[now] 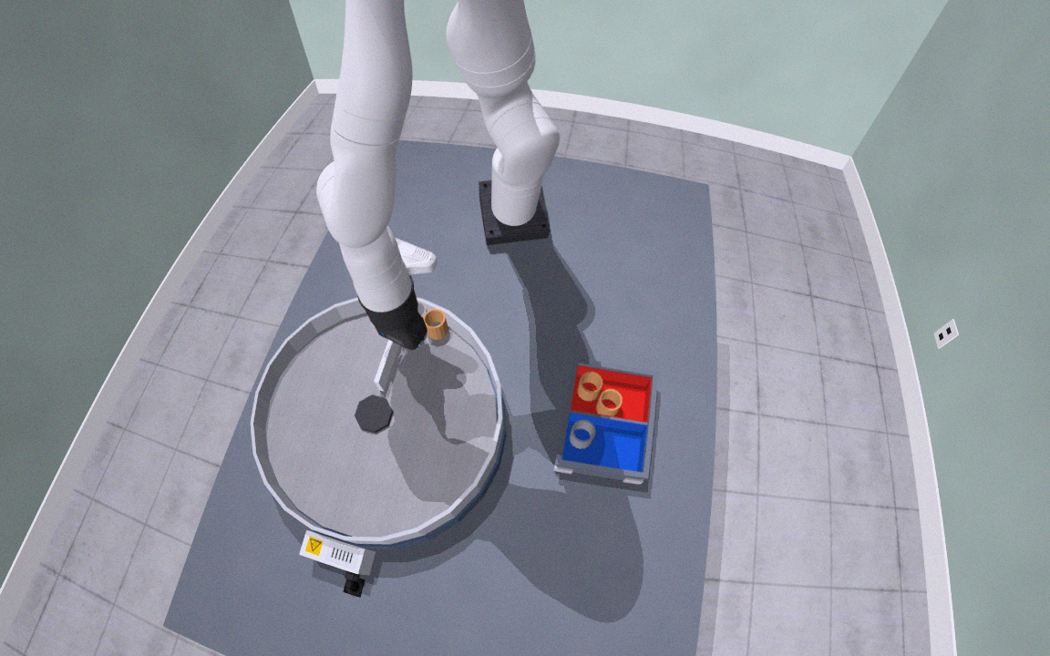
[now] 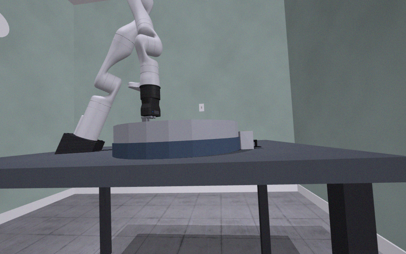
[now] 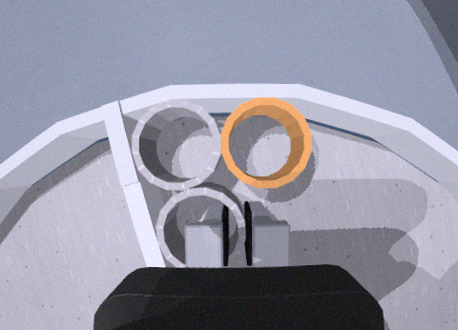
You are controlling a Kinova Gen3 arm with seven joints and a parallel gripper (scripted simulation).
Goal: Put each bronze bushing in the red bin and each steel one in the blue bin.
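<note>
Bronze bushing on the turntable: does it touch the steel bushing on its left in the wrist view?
Touching. In the wrist view the bronze bushing and the steel bushing meet rim to rim, with no gap between them.
</note>
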